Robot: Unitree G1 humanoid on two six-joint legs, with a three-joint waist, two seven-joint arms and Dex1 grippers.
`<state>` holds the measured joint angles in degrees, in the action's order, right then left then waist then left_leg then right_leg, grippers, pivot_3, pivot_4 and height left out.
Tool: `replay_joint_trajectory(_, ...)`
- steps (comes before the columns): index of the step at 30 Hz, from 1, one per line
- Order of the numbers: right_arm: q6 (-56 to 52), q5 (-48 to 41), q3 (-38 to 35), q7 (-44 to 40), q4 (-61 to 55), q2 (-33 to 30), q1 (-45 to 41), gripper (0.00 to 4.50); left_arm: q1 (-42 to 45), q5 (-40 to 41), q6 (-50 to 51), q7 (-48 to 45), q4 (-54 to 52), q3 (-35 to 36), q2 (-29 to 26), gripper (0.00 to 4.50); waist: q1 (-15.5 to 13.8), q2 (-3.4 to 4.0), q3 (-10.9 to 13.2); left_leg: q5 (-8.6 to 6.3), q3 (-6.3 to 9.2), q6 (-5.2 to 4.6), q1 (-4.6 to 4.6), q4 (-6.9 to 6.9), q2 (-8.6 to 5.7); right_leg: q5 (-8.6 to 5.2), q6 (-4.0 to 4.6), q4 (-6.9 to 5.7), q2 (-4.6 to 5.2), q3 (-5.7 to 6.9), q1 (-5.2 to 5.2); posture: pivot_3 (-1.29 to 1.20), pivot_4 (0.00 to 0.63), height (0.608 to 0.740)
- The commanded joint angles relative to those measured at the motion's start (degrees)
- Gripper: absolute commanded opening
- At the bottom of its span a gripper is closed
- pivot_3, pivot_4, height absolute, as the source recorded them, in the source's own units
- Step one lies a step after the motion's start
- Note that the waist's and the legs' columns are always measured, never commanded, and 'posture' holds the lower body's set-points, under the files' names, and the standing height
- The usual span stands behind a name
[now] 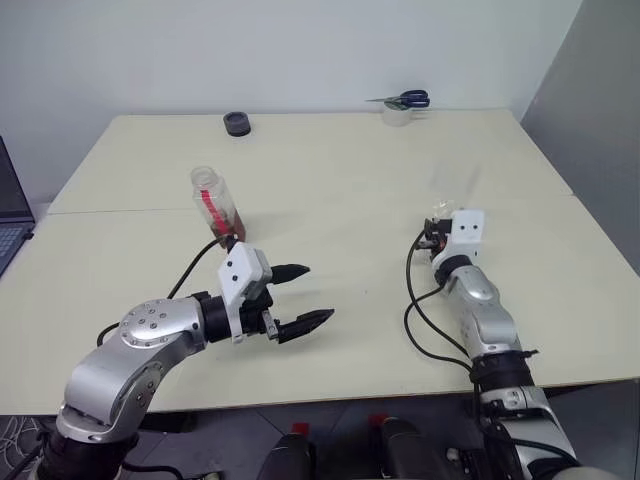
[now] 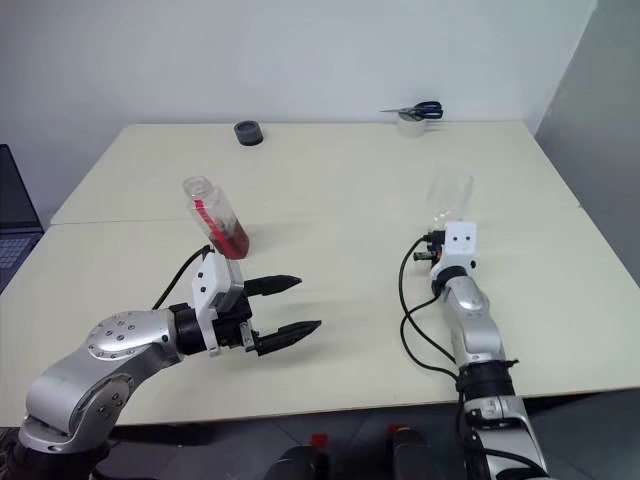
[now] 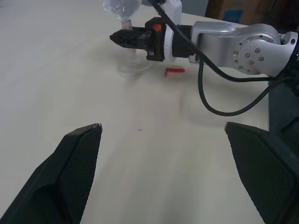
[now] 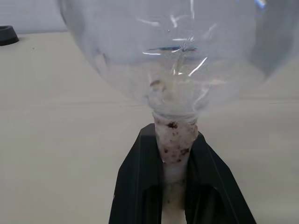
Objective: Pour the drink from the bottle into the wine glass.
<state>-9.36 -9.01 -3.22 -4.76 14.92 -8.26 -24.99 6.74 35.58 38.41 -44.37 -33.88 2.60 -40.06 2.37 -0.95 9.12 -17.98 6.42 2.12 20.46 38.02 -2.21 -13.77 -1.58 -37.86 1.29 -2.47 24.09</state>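
Nearest me, my left gripper (image 1: 305, 296) hangs over the table (image 1: 350, 180) with its two black fingers spread wide, holding nothing. Just beyond it the bottle (image 1: 216, 204) stands uncapped and upright, the drink (image 1: 225, 222) low inside. My right gripper (image 4: 176, 186) is pinched on the stem of the wine glass (image 2: 447, 197), which it carries upright over the table, well apart from the bottle.

Left pincer (image 1: 303, 297) spread wide, right pincer (image 3: 122, 37) clamped
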Motion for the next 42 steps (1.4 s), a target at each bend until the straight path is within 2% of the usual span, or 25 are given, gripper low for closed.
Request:
replay_joint_trajectory(1, -6.44, -0.05, 0.75, -0.72, -2.7, 0.3, 5.79, 0.22, -0.35, 0.97, -0.49, 0.26, -2.39, 1.48, -0.39, 4.5, -0.33, 0.0, -0.05, -0.02, 0.0, -0.04, -0.04, 0.0, 0.0, 0.0, 0.0, 0.0, -0.01, 0.01, -0.04, 0.0, 0.15, 0.74)
replay_joint_trajectory(7, -10.71, 0.34, 2.55, -1.85, -11.15, 0.42, 10.78, 0.22, 0.16, 1.06, -0.49, 0.57, -2.02, 0.99, -0.07, 4.5, -0.6, -0.06, -0.14, -0.07, -0.03, -0.12, -0.09, -0.01, 0.0, -0.01, 0.0, 0.02, -0.03, 0.0, -0.06, 0.0, 0.15, 0.74)
replay_joint_trajectory(13, -11.11, 1.54, 4.48, -4.62, -12.87, -0.44, 10.48, 0.22, 0.57, 1.15, -0.24, 0.93, -1.96, 0.6, 0.12, 4.5, -0.54, -0.07, -0.14, -0.06, -0.06, -0.11, -0.13, -0.04, 0.02, -0.02, 0.0, 0.02, -0.04, -0.02, -0.07, 0.0, 0.15, 0.74)
replay_joint_trajectory(18, -3.49, 4.16, 7.23, -7.44, -9.61, -0.14, 6.2, 0.22, 1.5, 2.01, 1.19, 3.25, -2.51, 1.77, 0.46, 4.5, -0.14, -0.08, -0.14, -0.06, -0.13, -0.1, -0.19, -0.05, 0.06, -0.02, 0.0, 0.01, -0.08, -0.05, -0.07, 0.0, 0.15, 0.74)
replay_joint_trajectory(21, 3.49, 5.04, 8.49, -9.09, -2.72, 2.61, -0.46, 0.22, -0.45, 3.54, 2.53, 5.33, -4.63, 4.04, 0.3, 4.5, 1.36, -0.08, -0.09, -0.07, -0.28, -0.11, -0.31, -0.07, 0.16, -0.01, 0.01, -0.05, -0.12, -0.15, -0.06, 0.0, 0.15, 0.74)
replay_joint_trajectory(24, 10.0, 5.49, 8.38, -9.93, 9.03, 6.44, -8.95, 0.22, -4.29, 5.16, 4.1, 7.1, -7.45, 7.27, -0.42, 4.5, 2.36, 0.02, 0.0, -0.07, -0.38, -0.13, -0.4, -0.16, 0.35, 0.04, 0.14, -0.12, -0.26, -0.18, -0.03, 0.0, 0.15, 0.74)
replay_joint_trajectory(31, 23.15, 6.35, 7.16, -11.02, 39.65, 14.99, -26.37, 0.22, -14.72, 5.18, 3.54, 11.42, -12.53, 15.31, 0.23, 4.5, 2.01, 0.15, 0.12, -0.01, -0.16, 0.08, -0.22, -0.18, 0.4, -0.02, 0.35, -0.07, -0.3, 0.0, 0.05, 0.0, 0.15, 0.74)
replay_joint_trajectory(36, 28.48, 8.14, 7.4, -10.02, 51.32, 17.95, -31.34, 0.22, -22.42, 2.46, 0.08, 13.83, -13.69, 20.92, 2.71, 4.5, 1.27, 0.15, 0.12, -0.02, -0.16, 0.11, -0.12, -0.13, 0.21, -0.01, 0.34, 0.06, -0.15, 0.01, 0.05, 0.0, 0.15, 0.74)
replay_joint_trajectory(42, 30.75, 9.45, 7.1, -9.71, 55.4, 19.13, -32.65, 0.22, -27.57, -0.31, -4.17, 15.93, -13.54, 23.39, 6.25, 4.5, 1.19, 0.15, 0.12, -0.04, -0.16, 0.09, -0.2, -0.14, 0.27, -0.02, 0.35, -0.05, -0.17, 0.02, 0.04, 0.0, 0.15, 0.74)
